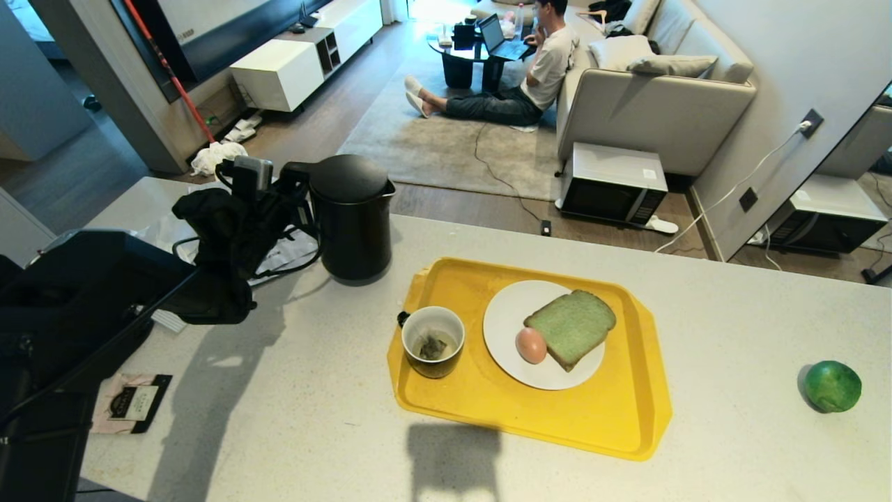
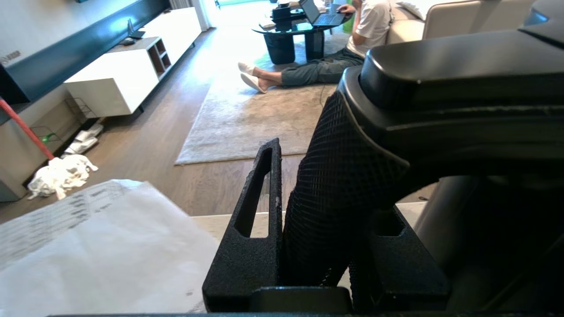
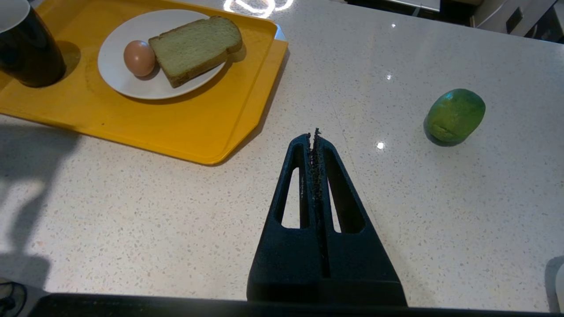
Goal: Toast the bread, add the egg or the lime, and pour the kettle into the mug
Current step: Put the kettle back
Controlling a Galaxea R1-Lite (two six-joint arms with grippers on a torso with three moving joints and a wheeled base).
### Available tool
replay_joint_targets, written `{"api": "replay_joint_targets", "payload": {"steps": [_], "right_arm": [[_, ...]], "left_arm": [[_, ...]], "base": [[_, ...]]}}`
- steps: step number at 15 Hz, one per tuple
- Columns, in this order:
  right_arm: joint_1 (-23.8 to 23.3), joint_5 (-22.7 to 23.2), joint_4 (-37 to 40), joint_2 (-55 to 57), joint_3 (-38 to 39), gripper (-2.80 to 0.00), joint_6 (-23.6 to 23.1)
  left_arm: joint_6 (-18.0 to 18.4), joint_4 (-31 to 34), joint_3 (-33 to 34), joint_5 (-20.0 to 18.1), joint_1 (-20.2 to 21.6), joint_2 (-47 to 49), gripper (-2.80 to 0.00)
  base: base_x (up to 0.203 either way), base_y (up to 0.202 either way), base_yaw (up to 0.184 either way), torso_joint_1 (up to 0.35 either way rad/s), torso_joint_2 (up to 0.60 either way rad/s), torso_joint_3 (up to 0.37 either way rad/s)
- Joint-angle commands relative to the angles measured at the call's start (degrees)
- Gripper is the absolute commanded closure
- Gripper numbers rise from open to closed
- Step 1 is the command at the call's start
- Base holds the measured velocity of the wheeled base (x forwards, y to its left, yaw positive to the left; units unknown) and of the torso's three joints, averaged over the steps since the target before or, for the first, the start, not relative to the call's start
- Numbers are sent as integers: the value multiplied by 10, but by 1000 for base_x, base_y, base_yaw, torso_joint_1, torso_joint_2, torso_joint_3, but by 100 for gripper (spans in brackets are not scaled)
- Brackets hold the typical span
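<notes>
At far left our left gripper (image 2: 317, 211) clamps the textured handle of the upright matte black kettle (image 1: 352, 219). On the yellow tray (image 1: 613, 418), the mug (image 1: 433, 341) holds a tea bag; the white plate (image 1: 505, 328) carries the egg (image 1: 531, 345) and bread (image 1: 571, 328). The lime (image 1: 832, 385) lies far right; our right gripper (image 3: 314, 137) hangs closed, empty.
</notes>
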Motion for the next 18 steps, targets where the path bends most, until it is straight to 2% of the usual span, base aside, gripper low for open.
{"api": "replay_joint_targets", "payload": {"steps": [1, 5, 18], "right_arm": [[0, 0, 0, 0, 1, 0, 0], [0, 0, 0, 0, 1, 0, 0], [0, 0, 0, 0, 1, 0, 0]], "left_arm": [[0, -5, -16, 1, -12, 25, 0], [-1, -5, -21, 18, -29, 37, 0], [5, -23, -19, 23, -33, 42, 0]], "base": [[0, 0, 0, 0, 0, 0], [0, 0, 0, 0, 0, 0], [0, 0, 0, 0, 0, 0]]}}
